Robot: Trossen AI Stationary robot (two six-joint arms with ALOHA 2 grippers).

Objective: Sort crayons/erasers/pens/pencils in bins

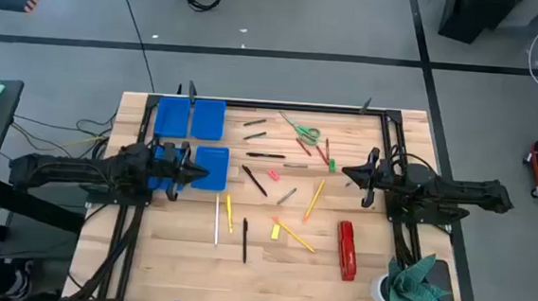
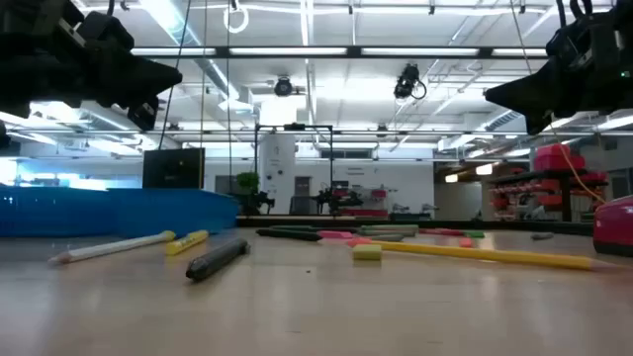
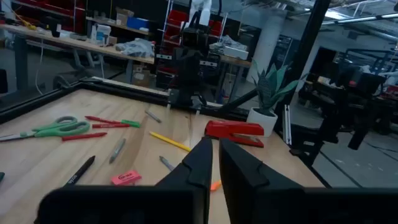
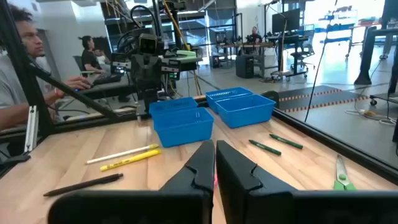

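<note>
Overhead arrangement, left to right. The four blue bins (image 1: 190,141) sit grouped at the table's left; two at the far side, two nearer, one of the nearer largely hidden under the left arm. Contents cannot be made out from above; the visible floors look bare. The left gripper (image 1: 198,172) hangs over the nearer bins with its fingers pressed together, holding nothing. Just right of the bins lie a white pencil (image 1: 217,219), a yellow pencil (image 1: 229,213) and a black pen (image 1: 244,240), roughly parallel. The central scatter follows: dark pens (image 1: 265,155), a pink eraser (image 1: 273,175), a yellow eraser (image 1: 276,232), a long yellow pencil (image 1: 295,236), an orange pencil (image 1: 314,199), and red and green crayons (image 1: 326,157) near the green-handled scissors (image 1: 302,129). The right gripper (image 1: 350,172) hovers beside this scatter, likewise clenched and empty. A red stapler (image 1: 346,250) lies near the right front, with a potted plant (image 1: 413,284) at the corner. A dark frame (image 1: 390,140) runs along the far and side edges. Bare wood table (image 1: 175,267) stays open along the front left.
</note>
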